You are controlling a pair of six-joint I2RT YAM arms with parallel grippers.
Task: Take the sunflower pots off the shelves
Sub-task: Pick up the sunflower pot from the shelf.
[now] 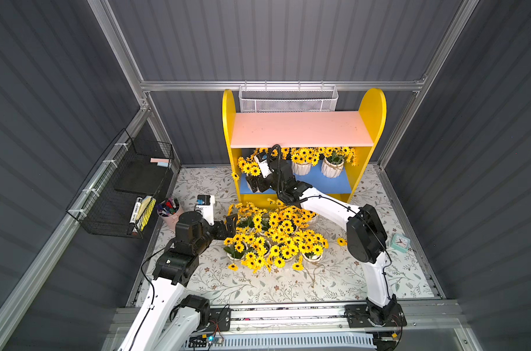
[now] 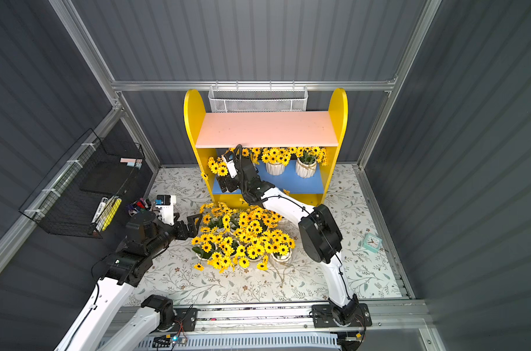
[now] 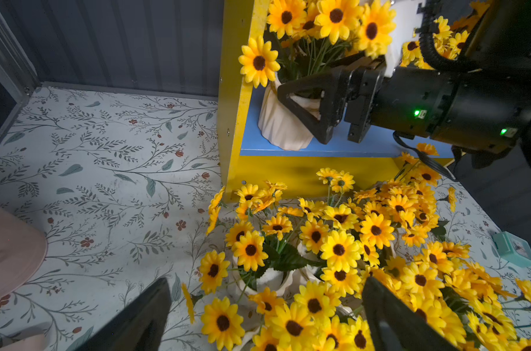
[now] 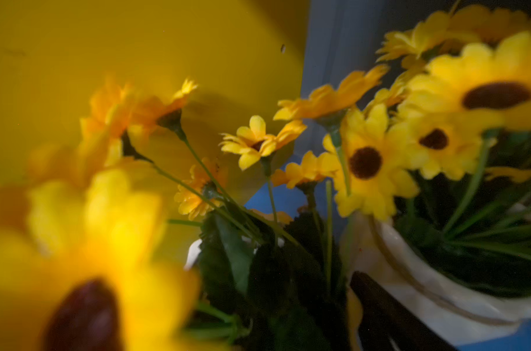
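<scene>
Right gripper [image 1: 251,183] at the left end of the blue lower board [image 1: 337,182] of the shelves [image 1: 373,115], jaws spread wide. In the left wrist view, near finger [image 3: 331,103] across the front of a white sunflower pot [image 3: 276,127] standing on that board; cannot tell whether touching. Two more pots [image 1: 301,167] upright further right on the same board, under the pink upper board [image 1: 300,127]. Left gripper [image 1: 231,223] out in front of the shelves, off their left corner, also wide open, at the edge of a dense cluster of pots [image 1: 312,257] on the floral tabletop [image 1: 258,288] just before the shelves. Pink cup of pens [image 1: 168,212] well left of the shelves; teal clock [image 1: 400,242] off to their right front; white mesh basket [image 1: 288,100] behind them.
</scene>
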